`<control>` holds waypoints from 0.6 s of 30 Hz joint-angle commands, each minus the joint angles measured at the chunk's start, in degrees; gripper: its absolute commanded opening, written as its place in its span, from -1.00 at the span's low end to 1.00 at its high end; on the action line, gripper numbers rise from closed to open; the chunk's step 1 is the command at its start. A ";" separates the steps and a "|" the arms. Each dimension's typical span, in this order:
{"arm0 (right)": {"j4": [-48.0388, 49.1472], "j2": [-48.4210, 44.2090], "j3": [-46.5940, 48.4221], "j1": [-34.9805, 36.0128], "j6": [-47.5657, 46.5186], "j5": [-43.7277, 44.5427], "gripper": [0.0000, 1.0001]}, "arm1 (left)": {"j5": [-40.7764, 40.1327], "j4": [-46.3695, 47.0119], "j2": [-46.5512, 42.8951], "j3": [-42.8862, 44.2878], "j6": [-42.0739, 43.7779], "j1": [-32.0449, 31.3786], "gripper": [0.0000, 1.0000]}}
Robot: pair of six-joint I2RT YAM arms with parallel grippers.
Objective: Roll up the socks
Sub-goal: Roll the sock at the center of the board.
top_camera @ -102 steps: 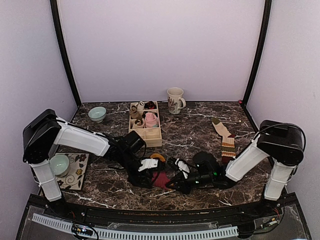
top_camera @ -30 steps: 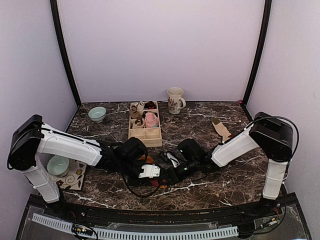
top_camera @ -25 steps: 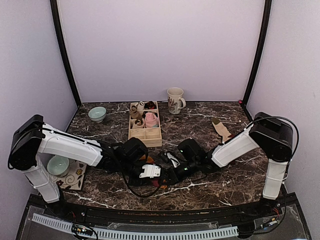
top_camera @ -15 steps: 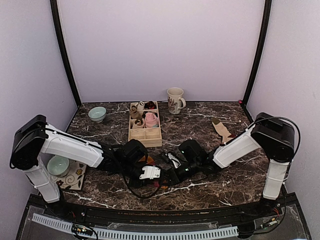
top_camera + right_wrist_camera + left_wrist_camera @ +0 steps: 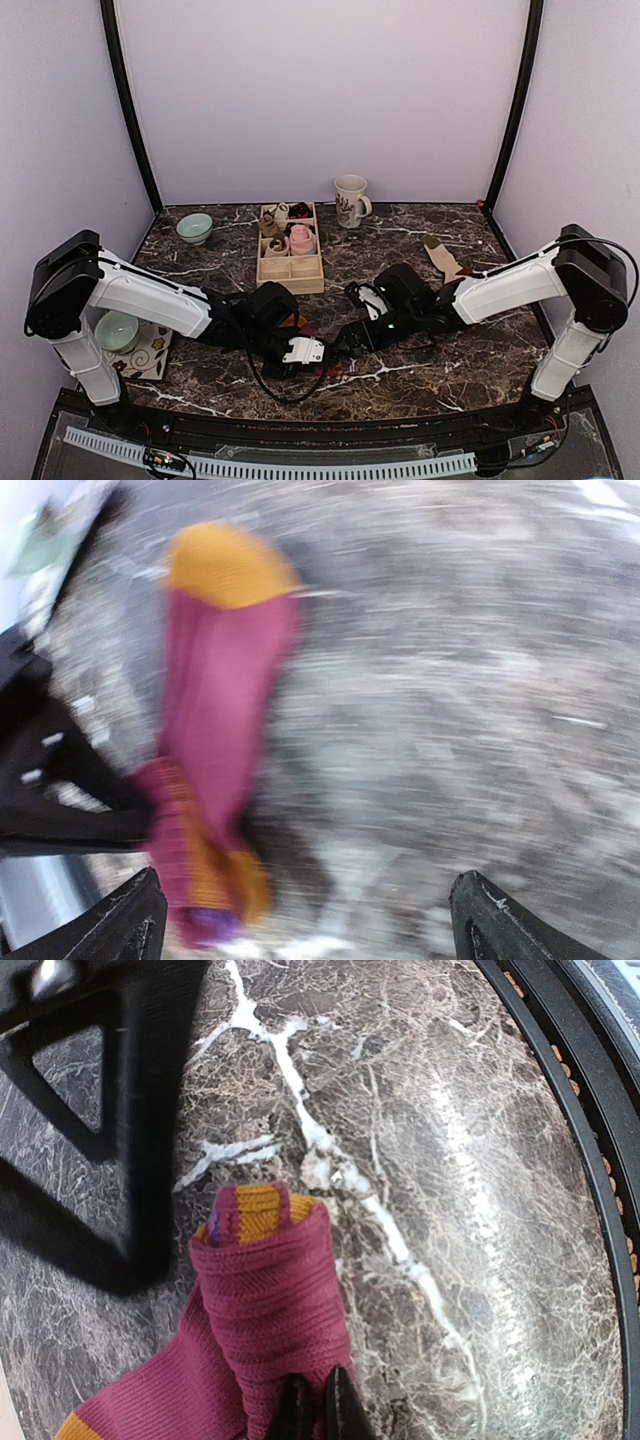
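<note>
**Maroon knit sock** point(image 5: 268, 1310), orange and purple bands: folded over on itself, lying on the dark marble-patterned table point(image 5: 400, 235) near the front edge, between the two arms.

**Left gripper** point(image 5: 318, 1412): jaws pinched together on the sock's folded fabric.

**Right gripper** point(image 5: 310, 920): fingers spread wide with nothing between them, just beside the sock. The wrist view is blurred.

**Beige sock** point(image 5: 443, 258), reddish-brown patch: lying flat at right rear, beyond the right arm.

**Wooden compartment box** point(image 5: 300, 285):
- beige bundles point(image 5: 274, 243) in the left-hand cells
- pink bundle point(image 5: 303, 238) in the middle right cell
- small dark bundle point(image 5: 300, 210) in the rear right cell

**Cream patterned mug** point(image 5: 350, 200): upright to the right of the box's rear end. Its contents cannot be told.

**Pale green bowl** point(image 5: 194, 228): rear left.

**Second pale green bowl** point(image 5: 118, 330): on a floral mat point(image 5: 155, 350), front left.
</note>
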 commanded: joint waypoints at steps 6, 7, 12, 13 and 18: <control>-8.97 -9.43 1.36 -2.18 -0.64 30.19 0.99 | -0.45 -8.28 2.60 -1.59 0.82 0.35 -1.00; -6.67 -10.91 0.30 -2.77 0.94 32.90 0.99 | -0.06 -8.40 2.58 -1.51 0.98 0.35 -1.00; 2.13 -3.57 -1.80 -6.91 2.02 13.93 0.98 | 2.17 -9.85 2.94 -0.40 1.94 0.27 -1.00; -0.14 -0.86 1.12 -7.01 -0.18 12.13 0.79 | 2.21 -10.09 3.07 -0.13 2.04 0.27 -1.00; 5.73 2.39 6.02 -6.97 -1.61 0.66 0.21 | 2.28 -9.41 3.48 -0.71 2.46 0.27 -1.00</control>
